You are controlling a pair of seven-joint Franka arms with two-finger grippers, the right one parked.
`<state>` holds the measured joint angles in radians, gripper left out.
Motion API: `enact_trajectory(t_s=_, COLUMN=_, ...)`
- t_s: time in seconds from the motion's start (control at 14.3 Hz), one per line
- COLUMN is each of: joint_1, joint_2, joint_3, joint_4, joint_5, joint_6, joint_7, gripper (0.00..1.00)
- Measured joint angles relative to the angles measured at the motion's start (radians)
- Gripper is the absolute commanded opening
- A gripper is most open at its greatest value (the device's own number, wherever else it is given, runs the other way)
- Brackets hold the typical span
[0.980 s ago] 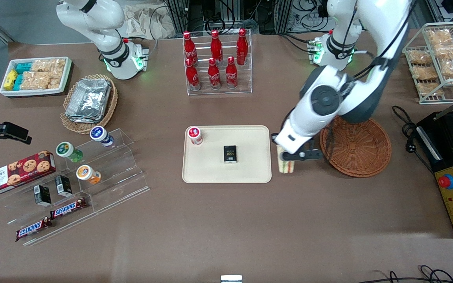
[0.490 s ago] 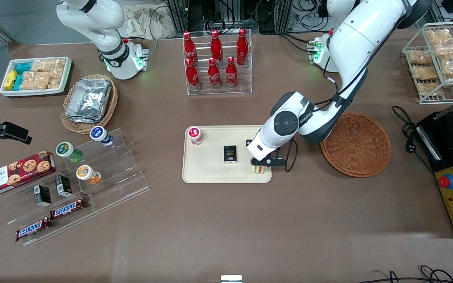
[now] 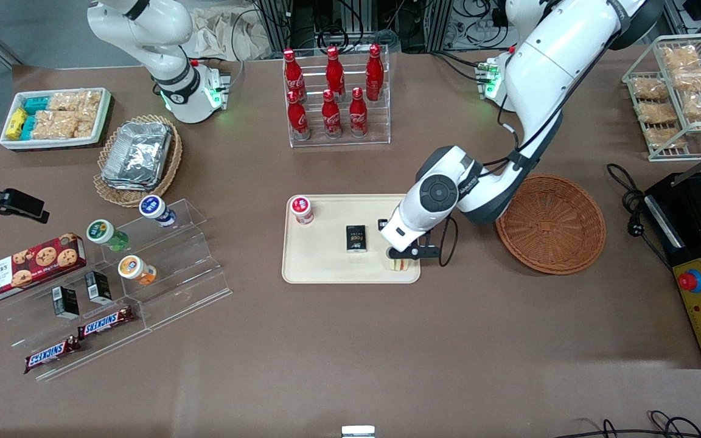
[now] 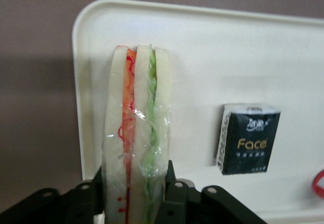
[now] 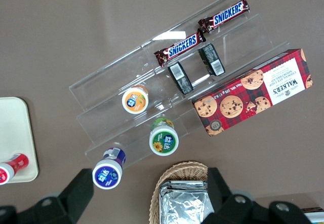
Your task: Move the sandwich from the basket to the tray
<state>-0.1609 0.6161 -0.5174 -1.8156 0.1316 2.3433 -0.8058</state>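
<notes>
Gripper (image 3: 400, 258) has carried the sandwich (image 3: 398, 263) out of the basket (image 3: 550, 224) and lowered it over the tray (image 3: 326, 267), at 4 o'clock from its centre. Jaws clamp the wedge; release likely next.

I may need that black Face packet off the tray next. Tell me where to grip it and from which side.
Judging by its pose, come from above: the black Face packet lies flat on the tray. Pinch its two long edges. The tool, shut on the sandwich, is busy beside it.
</notes>
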Motion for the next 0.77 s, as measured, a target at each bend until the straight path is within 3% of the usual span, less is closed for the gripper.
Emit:
enact_trajectory(t_s=0.28, joint_1=0.032, joint_2=-0.087, joint_3=0.016, joint_4=0.054, joint_5=0.001, joint_6=-0.062, joint_7=-0.145, gripper=1.00)
enact_trajectory(t_s=0.49, joint_1=0.124, joint_2=-0.228, joint_3=0.018, joint_4=0.108, joint_5=0.000, joint_6=-0.297, joint_7=-0.149, gripper=1.00)
enact_trajectory(t_s=0.77, joint_1=0.204, joint_2=-0.382, joint_3=0.048, joint_4=0.148, joint_5=-0.036, joint_6=-0.501, joint_7=0.038, gripper=1.00)
